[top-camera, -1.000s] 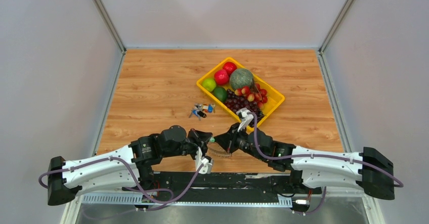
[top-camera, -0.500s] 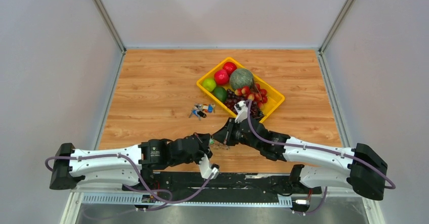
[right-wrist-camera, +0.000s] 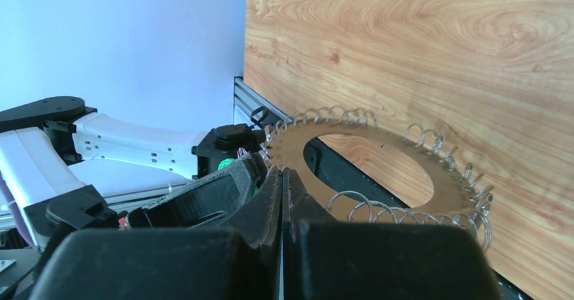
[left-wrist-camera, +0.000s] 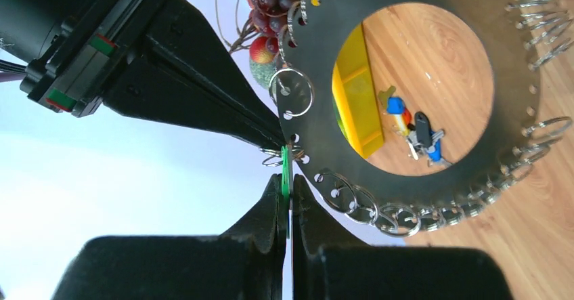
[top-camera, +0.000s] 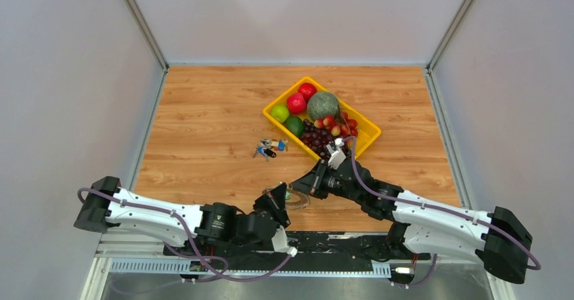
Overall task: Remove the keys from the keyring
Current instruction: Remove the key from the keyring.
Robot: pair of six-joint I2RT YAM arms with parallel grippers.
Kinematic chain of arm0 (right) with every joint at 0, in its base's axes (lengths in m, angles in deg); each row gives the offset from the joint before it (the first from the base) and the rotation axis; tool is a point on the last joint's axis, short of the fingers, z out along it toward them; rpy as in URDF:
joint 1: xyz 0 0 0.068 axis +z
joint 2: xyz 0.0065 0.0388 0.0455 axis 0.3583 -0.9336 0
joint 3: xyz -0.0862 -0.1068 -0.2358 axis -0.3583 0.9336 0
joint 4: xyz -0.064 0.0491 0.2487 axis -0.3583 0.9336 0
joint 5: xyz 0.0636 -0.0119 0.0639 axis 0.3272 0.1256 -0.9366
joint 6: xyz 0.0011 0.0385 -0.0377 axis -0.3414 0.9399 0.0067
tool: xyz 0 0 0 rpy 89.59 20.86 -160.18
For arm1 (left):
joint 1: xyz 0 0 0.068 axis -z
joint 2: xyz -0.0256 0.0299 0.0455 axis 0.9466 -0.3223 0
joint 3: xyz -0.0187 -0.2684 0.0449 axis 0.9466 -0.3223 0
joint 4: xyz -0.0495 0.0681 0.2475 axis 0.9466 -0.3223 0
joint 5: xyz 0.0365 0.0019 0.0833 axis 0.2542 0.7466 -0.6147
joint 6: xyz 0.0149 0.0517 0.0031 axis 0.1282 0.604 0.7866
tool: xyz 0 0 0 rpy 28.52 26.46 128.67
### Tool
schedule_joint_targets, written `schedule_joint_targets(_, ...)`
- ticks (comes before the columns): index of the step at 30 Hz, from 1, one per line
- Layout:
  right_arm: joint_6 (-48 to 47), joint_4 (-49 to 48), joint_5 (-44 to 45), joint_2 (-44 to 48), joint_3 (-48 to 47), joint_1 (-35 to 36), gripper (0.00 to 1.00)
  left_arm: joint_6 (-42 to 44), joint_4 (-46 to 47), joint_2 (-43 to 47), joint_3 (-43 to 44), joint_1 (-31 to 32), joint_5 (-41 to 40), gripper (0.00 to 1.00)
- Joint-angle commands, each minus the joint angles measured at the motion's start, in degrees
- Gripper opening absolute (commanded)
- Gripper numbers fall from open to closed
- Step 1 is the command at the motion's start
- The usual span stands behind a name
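Keyring [left-wrist-camera: 511,70] being held up over near edge of bench [top-camera: 203,124], between both arms. Green tag [left-wrist-camera: 285,171] on its rim being pinched by left pincer [left-wrist-camera: 287,186]. Rim right beside tag being pinched by right pincer [right-wrist-camera: 281,175].

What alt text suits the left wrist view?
The left fingers pinch a green tag at the rim of a flat dark metal keyring edged with silver wire loops, while the right fingers clamp that rim from upper left. Through its hole: a yellow tray and coloured keys on a wooden table.
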Motion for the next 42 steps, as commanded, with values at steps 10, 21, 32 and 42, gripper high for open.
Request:
schedule_joint_targets(10, 6.56, -7.07, 10.94, 8.65, 3.52, -4.47, 0.00, 1.85, 9.74, 1.08, -1.83, 4.87, 0.93, 0.00)
schedule_joint_targets(21, 4.00, -6.55, 9.33, 12.14, 3.60, -4.69, 0.00, -8.61, 10.05, 6.60, -2.40, 3.97, 5.91, 0.00)
schedule_joint_targets(32, -10.11, 0.26, 13.12, 9.96, -3.37, 0.89, 0.00, -21.75, 10.00, 10.96, 0.16, -5.55, 21.31, 0.00)
schedule_joint_targets(42, -22.77, 5.02, 26.16, 6.65, -9.40, 10.85, 0.00, -32.18, 9.38, 12.67, 1.92, -15.36, 35.10, 0.00)
